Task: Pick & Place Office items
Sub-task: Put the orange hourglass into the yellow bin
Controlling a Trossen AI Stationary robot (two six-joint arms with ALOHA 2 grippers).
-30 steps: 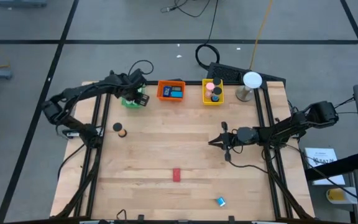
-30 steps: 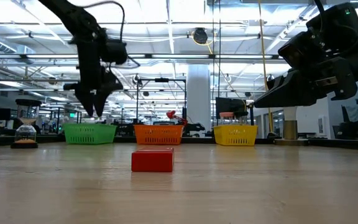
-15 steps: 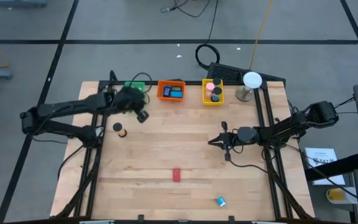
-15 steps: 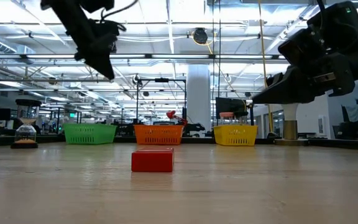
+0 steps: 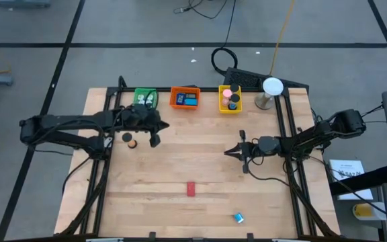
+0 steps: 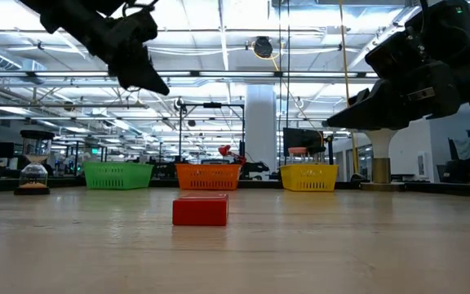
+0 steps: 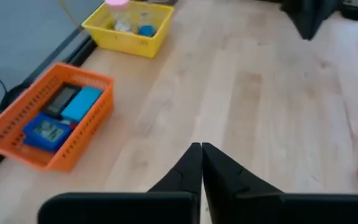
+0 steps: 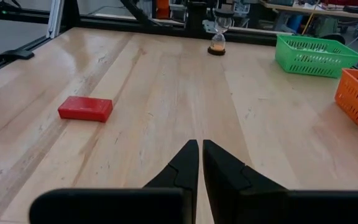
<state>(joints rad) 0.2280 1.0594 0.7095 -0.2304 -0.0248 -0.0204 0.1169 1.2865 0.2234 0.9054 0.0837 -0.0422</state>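
Observation:
A red block (image 5: 191, 189) lies flat near the table's middle front, also visible in the low view (image 6: 200, 210) and the right wrist view (image 8: 85, 108). A small blue piece (image 5: 238, 217) lies by the near edge. My left gripper (image 5: 154, 139) hovers shut above the wood, just nearside of the green tray (image 5: 145, 98), and its fingers (image 7: 191, 163) meet. My right gripper (image 5: 228, 152) is shut too, held above the table right of centre and pointing left toward the red block. Neither touches anything.
The orange tray (image 5: 185, 98) holds blue and dark pieces, and the yellow tray (image 5: 230, 99) holds pink, black and blue ones. A white ball on a stand (image 5: 272, 87) is at the far right corner. A small hourglass (image 5: 130, 140) stands beside my left gripper.
My left gripper has drawn back from over the green tray toward the table's near edge, rising and tipping from pointing down to slanting forward. The green tray, covered by the arm before, now shows.

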